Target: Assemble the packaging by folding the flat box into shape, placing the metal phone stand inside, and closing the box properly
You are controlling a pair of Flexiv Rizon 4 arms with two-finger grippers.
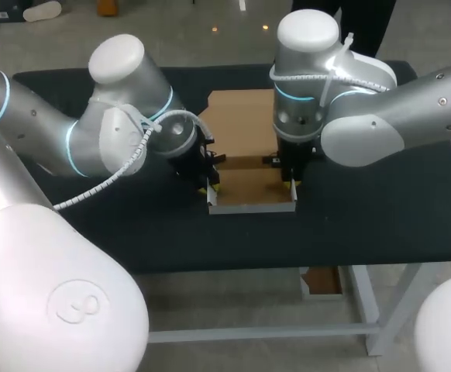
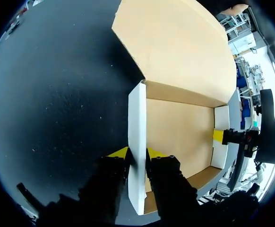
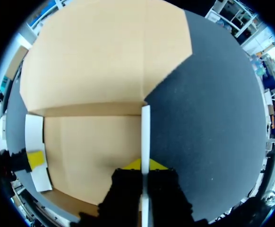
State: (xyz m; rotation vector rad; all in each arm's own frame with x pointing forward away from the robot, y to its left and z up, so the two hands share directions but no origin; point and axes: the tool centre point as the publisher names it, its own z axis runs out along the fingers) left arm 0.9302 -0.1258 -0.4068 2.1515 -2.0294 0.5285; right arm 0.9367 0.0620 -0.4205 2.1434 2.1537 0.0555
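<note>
Because the side walls would, I judge, fall flat unheld, my left gripper (image 1: 210,186) pinches the left wall (image 2: 137,151) at 9 o'clock and my right gripper (image 1: 290,184) pinches the right wall (image 3: 145,135) at 3. The box (image 1: 250,190) sits at the middle of the table (image 1: 365,225), its lid flap (image 1: 241,124) flat at 12.

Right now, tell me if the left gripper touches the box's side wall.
Touching. Left wrist view: the left gripper clamps the side wall from both sides.

Black-topped table (image 1: 171,232) carries one cardboard box (image 1: 249,190) near its middle, partly folded up, lid flap (image 1: 241,124) lying flat toward the far edge.
</note>
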